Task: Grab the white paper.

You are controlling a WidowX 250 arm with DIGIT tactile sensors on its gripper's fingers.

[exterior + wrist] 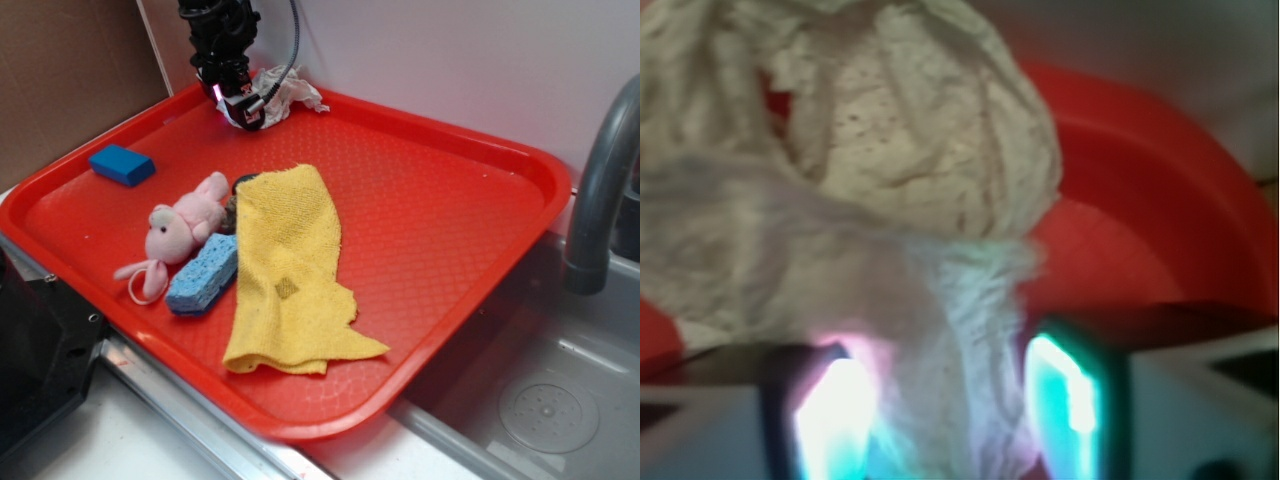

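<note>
The white paper (pixel 291 90) is a crumpled wad at the back left corner of the red tray (pixel 450 240), against its rim. My gripper (pixel 247 110) comes down from above onto the wad's near left side. In the wrist view the white paper (pixel 890 150) fills most of the picture. Its twisted tail runs down between my gripper's (pixel 950 420) two glowing fingertips and touches both pads. The gripper is shut on the paper.
A yellow cloth (pixel 290 270) lies mid-tray, with a pink plush toy (pixel 180 230) and a light blue sponge (pixel 205 275) to its left. A darker blue block (pixel 122 164) sits at the tray's left. A grey faucet (pixel 600 190) and a sink (pixel 555 405) are at the right.
</note>
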